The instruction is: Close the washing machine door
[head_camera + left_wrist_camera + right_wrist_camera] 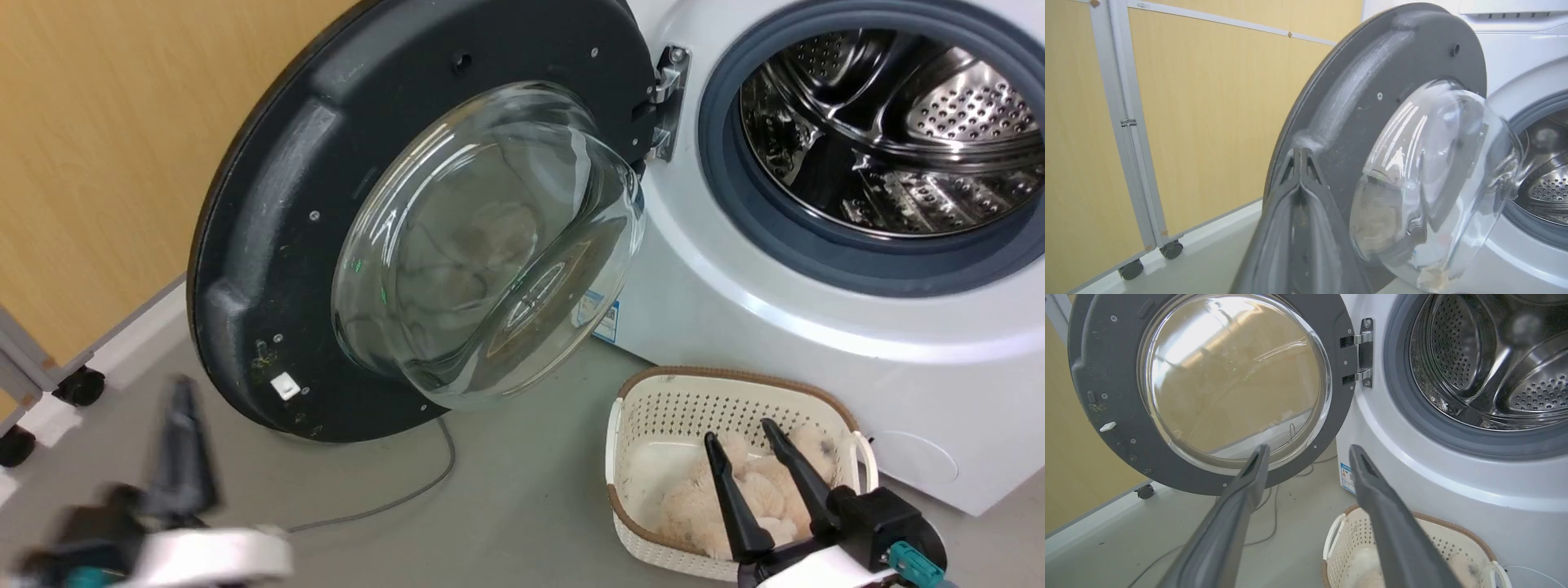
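The washing machine door (269,237) stands wide open, swung out to the left on its metal hinge (668,90), black rim and bulging clear glass bowl (490,245) facing me. In the left wrist view the door (1363,106) stands just beyond my shut left gripper (1300,153), whose tips point at the rim's outer edge. That left gripper (181,392) is blurred at the lower left, below the door and apart from it. My right gripper (739,431) hangs open over the basket, empty; in its wrist view the right gripper (1308,451) points at the door (1098,367).
The steel drum opening (890,131) with its grey rubber ring gapes at upper right. A white laundry basket (653,408) holding a fluffy beige item sits on the floor by the machine. A grey cable (392,502) trails across the floor. A yellow partition on castors (77,385) stands left.
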Robot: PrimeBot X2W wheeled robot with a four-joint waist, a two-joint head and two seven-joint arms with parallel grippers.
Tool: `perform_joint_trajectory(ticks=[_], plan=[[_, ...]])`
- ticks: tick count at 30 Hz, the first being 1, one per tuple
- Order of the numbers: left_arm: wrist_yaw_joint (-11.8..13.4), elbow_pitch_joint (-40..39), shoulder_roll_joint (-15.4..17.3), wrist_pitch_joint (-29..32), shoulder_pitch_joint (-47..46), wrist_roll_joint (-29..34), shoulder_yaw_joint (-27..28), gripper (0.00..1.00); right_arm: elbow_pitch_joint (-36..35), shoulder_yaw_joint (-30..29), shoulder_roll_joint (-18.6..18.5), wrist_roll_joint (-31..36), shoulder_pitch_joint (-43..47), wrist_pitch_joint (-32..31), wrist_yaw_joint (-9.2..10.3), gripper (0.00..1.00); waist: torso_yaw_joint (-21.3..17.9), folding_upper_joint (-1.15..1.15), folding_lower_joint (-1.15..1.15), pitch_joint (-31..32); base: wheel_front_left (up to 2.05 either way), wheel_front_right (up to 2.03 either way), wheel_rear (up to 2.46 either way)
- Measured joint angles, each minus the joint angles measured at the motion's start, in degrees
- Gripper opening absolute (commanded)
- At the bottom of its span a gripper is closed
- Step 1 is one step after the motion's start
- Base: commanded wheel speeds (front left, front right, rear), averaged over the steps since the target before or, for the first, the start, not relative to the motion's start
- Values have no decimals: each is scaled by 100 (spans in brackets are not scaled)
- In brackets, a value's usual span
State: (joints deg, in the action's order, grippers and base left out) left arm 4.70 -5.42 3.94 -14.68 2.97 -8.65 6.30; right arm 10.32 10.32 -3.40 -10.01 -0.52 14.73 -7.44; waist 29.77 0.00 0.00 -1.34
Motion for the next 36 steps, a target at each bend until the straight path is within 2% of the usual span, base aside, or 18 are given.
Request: perform_joint_trajectory(ticks=[5, 9, 13, 17, 23, 28, 36], plan=[[-425, 59, 537, -1, -526, -367, 632, 0, -43, 26, -59, 85, -8, 1, -1, 100, -176, 0, 0, -176, 0, 0, 0], [-669, 304, 953, 74, -1203, -922, 1088, 0, -86, 22, -136, 88, -87, 1, 0, 100, -344, 0, 0, -369, 0, 0, 0], [-767, 886, 1464, 505, -2062, -1614, 1593, 0, -107, 59, -219, 88, -211, 0, 0, 100, -510, 0, 0, -562, 0, 0, 0], [-859, 1647, 1783, 1145, -2765, -2430, 1957, 0, -110, 88, -241, 88, -288, 1, 0, 100, -660, 0, 0, -718, 0, 0, 0], [-881, 2718, 1842, 2444, -3510, -3973, 2503, 0, -108, 105, -281, 88, -436, 1, 0, 100, -844, 0, 0, -884, 0, 0, 0], [-627, 3315, 1811, 3548, -3813, -5115, 2984, 0, -105, 93, -299, 88, -478, 1, -1, 100, -915, 0, 0, -925, 0, 0, 0], [-603, 3256, 1658, 5194, -3713, -6006, 2962, 0, -53, 41, -294, 88, -478, 1, -1, 100, -937, 0, 0, -834, 0, 0, 0]])
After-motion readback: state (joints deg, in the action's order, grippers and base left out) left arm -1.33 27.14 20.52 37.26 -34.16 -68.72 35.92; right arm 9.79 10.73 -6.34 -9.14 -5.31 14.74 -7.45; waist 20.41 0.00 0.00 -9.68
